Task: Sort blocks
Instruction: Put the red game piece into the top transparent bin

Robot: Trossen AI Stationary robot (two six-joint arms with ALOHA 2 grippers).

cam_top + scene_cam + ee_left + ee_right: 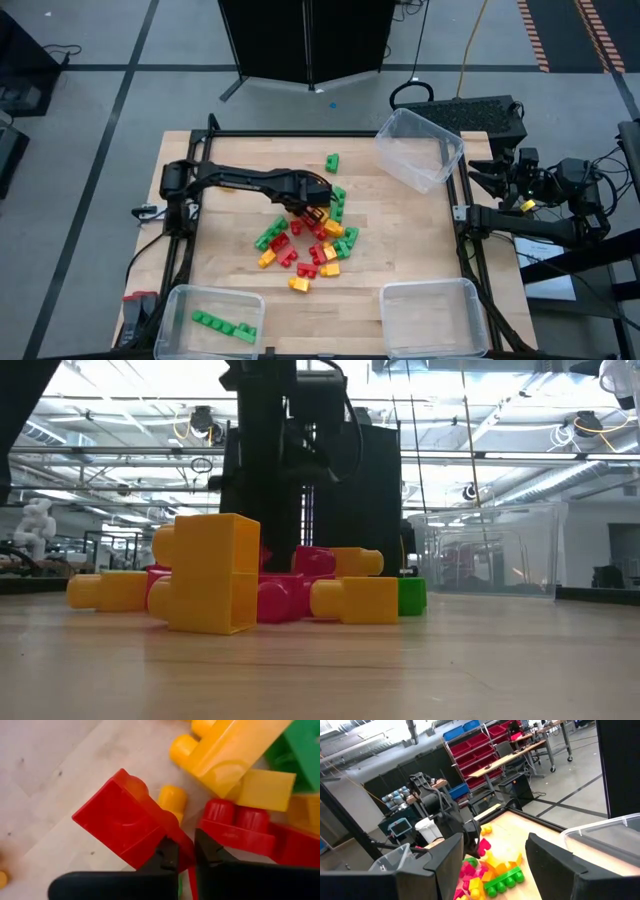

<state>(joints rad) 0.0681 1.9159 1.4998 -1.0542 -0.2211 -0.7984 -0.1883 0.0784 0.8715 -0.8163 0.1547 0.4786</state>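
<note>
A pile of red, green and yellow blocks (315, 240) lies in the middle of the wooden table (230, 270). My left gripper (312, 213) reaches down into the pile's far side and is shut on a red block (125, 822). In the low view the left arm (290, 460) stands dark behind a big yellow block (210, 575). One green block (331, 161) lies alone farther back. My right gripper (496, 842) waits open at the table's right edge (490, 172), touching nothing. My left gripper pinches one end of the red block (184, 851) between its two fingers, which come from above and point steeply down. The block sits tilted in the hold beside a yellow block. Whether its far end rests on the table cannot be told.
A clear bin (178, 305) at the near left holds several green blocks (225, 325). Another clear bin (432, 315) stands at the near right. A third (420, 148) sits tilted at the far right corner. A black frame (470, 240) borders the table's sides.
</note>
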